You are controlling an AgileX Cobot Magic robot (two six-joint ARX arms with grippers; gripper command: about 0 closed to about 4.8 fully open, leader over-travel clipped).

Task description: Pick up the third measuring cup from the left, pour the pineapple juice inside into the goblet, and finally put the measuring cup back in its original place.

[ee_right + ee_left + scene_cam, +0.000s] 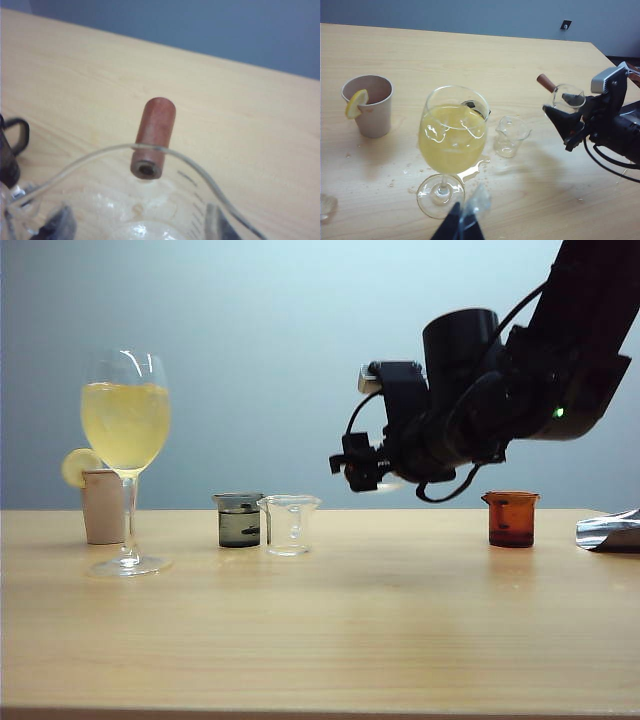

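Measuring cup emptied, held aloft in right gripper [563,116]; return to table outstanding.

Nearest item: third measuring cup [145,220], clear and apparently drained, clasped between the right gripper's jaws, its reddish-brown wooden handle [153,137] pointing away from the wrist. Below and beside the right gripper: a clear beaker [289,524] and a smoky-grey beaker [239,519] touching it. Farther off: goblet [125,450], its bowl well filled with pineapple juice [124,423], so the pour looks done; only setting the cup down appears left. Behind the goblet: beige cup [103,506] with lemon slice. Behind the arm: amber beaker [511,519]. Left gripper [462,225] hangs high above the table; jaw state unclear. Surface: pale wooden table [320,640], splashed around the goblet. Backdrop: plain blue-grey wall.
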